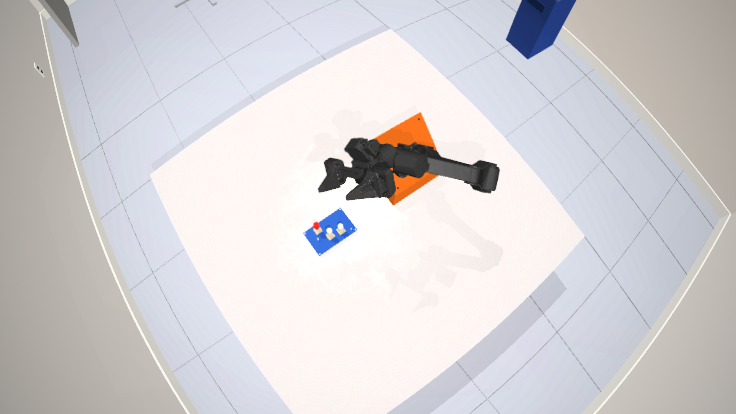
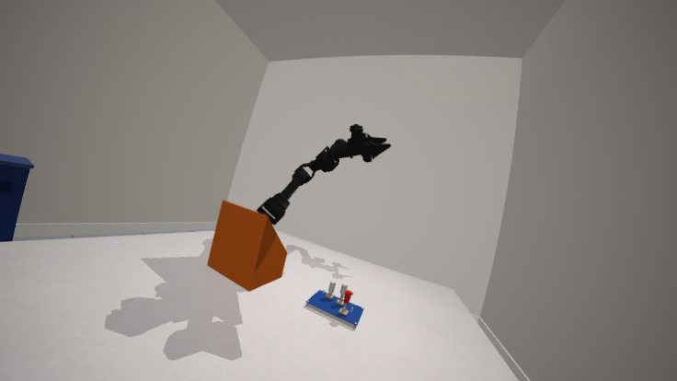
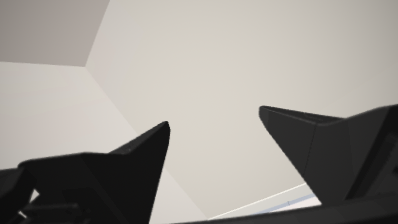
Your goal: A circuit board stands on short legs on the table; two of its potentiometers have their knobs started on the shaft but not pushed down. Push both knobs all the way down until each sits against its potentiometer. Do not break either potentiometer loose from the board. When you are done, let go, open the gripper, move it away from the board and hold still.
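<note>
The blue circuit board (image 1: 320, 248) (image 2: 326, 305) stands on short legs in front of the arm. It bears three beige potentiometers. A red knob (image 1: 316, 225) (image 2: 348, 296) sits high above its potentiometer (image 2: 344, 312), with shaft showing between. A pale knob (image 1: 329, 230) (image 2: 343, 289) is at the middle potentiometer, and another pale knob (image 1: 340, 226) (image 2: 332, 286) at the end one; both look raised in the exterior view, but their exact gaps are too small to judge. My gripper (image 1: 334, 194) (image 2: 387, 142) (image 3: 213, 118) is open and empty, high above the table and away from the board.
The arm stands on an orange wedge-shaped base (image 1: 406, 131) (image 2: 236, 244) behind the board. Small pins stand on the board near the potentiometers. A blue cabinet (image 1: 537, 28) (image 2: 11, 199) stands beyond the table. The wrist view shows only walls, ceiling and a little floor beyond the fingers.
</note>
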`<action>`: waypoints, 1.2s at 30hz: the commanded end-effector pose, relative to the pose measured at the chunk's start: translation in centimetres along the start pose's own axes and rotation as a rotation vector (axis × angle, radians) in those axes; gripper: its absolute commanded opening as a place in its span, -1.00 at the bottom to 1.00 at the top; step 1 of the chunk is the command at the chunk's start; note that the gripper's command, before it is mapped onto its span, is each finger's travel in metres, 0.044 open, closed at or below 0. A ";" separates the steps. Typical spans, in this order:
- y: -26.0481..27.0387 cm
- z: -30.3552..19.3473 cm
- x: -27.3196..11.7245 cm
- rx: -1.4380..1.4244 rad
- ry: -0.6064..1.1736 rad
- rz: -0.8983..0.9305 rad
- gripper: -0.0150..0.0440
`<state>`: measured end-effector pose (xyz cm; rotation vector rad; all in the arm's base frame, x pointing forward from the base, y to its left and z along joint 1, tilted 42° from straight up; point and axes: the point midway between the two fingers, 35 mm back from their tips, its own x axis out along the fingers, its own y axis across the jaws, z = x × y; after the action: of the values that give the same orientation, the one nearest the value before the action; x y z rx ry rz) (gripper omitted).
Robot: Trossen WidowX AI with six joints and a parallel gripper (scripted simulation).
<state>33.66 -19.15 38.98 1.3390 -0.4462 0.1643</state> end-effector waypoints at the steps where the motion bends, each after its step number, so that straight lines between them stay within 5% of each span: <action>1: -0.1 0.0 0.0 -0.001 0.000 -0.003 0.78; 15: -9.0 -3.2 1.2 -0.085 0.109 -0.314 -0.47; 36: -22.2 -13.0 -2.7 -0.250 0.636 -0.751 -0.49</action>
<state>42.11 -12.76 17.81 1.1011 0.4512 -0.1137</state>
